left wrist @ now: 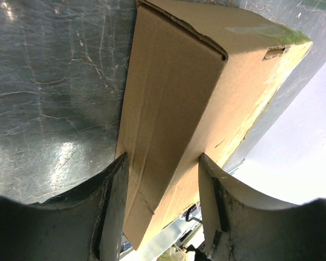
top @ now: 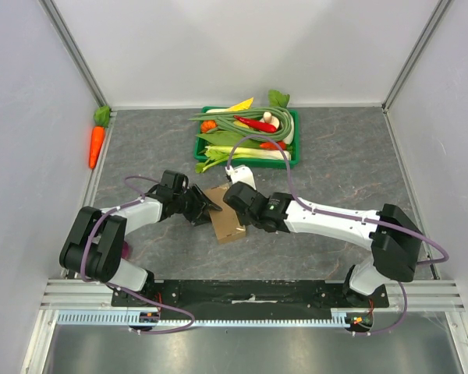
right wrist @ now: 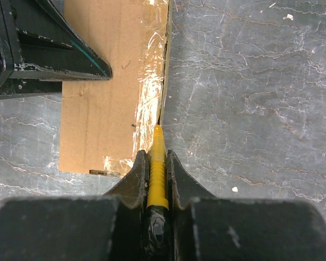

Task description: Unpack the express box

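We're slitting the tape [right wrist: 150, 92]: left end effector [left wrist: 162, 163] clamps the express box [left wrist: 174, 109], right end effector [right wrist: 157, 159] clenches a yellow cutter [right wrist: 157, 179]; next, push toward twelve o'clock.

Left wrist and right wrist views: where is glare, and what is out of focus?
Left wrist view: white glare patches on the glossy table; the left gripper near the lens is soft. Right wrist view: the tape on the express box glints white; the right gripper is blurred at its base.

From above, the right arm [top: 269, 210] covers a corner of the express box [top: 228, 226]; the yellow tool's [right wrist: 157, 163] tip is lost at the taped seam.
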You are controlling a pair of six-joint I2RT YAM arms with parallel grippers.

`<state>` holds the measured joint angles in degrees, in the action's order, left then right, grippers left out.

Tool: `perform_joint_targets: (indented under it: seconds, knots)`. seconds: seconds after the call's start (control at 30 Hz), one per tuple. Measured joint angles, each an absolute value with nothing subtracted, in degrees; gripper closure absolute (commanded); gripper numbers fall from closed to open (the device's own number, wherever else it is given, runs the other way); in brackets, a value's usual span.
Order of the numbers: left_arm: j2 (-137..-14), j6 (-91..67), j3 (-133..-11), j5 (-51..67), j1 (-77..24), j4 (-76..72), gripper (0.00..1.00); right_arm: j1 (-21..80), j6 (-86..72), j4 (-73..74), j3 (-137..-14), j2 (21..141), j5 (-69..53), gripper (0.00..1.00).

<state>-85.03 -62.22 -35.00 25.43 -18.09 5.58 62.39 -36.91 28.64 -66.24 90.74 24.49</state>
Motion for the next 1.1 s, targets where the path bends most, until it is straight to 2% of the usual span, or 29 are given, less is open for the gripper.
perform_joint_targets:
  seconds: [0.17, 0.27, 0.3, 0.37, 0.4, 0.57, 0.73, 0.83, 0.87, 0.9, 0.97, 1.1]
  knots:
    - [-85.0, -62.4, -35.0, 25.5, -18.1, 5.5, 0.66, 62.4, -37.1, 27.1, -65.0, 90.4, 24.3, 1.00]
    - [-85.1, -62.3, -35.0, 25.7, -18.1, 5.4, 0.52, 62.4, -37.1, 26.9, -64.9, 90.6, 24.4, 1.00]
    - [-85.1, -61.9, -35.0, 25.9, -18.1, 5.4, 0.42, 62.4, -37.2, 26.9, -65.0, 90.8, 24.4, 1.00]
    - [-85.1, -60.9, -35.1, 26.3, -17.9, 5.4, 0.35, 62.4, -37.1, 27.9, -66.4, 91.8, 24.8, 1.00]
    - [-85.1, -60.4, -35.1, 26.3, -17.8, 5.3, 0.28, 62.4, -37.1, 28.1, -66.8, 92.1, 24.9, 1.00]
    - [-83.5, -56.5, -34.6, 25.7, -17.0, 6.2, 0.16, 62.6, -37.9, 30.4, -71.9, 96.3, 26.6, 1.00]
    - [-79.4, -54.4, -32.0, 26.3, -17.3, 7.0, 0.17, 62.8, -39.7, 30.5, -74.8, 99.0, 27.5, 1.00]
    - [-79.4, -54.0, -30.9, 26.7, -17.6, 7.0, 0.31, 62.8, -40.5, 30.5, -75.4, 99.5, 28.0, 1.00]
    - [-79.7, -54.0, -30.7, 27.0, -17.7, 6.9, 0.41, 62.8, -40.6, 30.6, -75.4, 99.5, 28.1, 1.00]
    - [-80.1, -54.0, -30.9, 27.4, -17.7, 6.5, 0.46, 62.8, -40.8, 30.7, -75.5, 99.5, 28.1, 1.00]
    - [-81.2, -54.1, -31.4, 27.9, -17.7, 6.2, 0.53, 62.8, -41.0, 30.9, -75.5, 99.5, 28.3, 1.00]
    - [-83.5, -54.8, -32.9, 29.0, -17.8, 5.7, 0.61, 62.5, -41.3, 31.4, -75.5, 99.4, 28.4, 1.00]
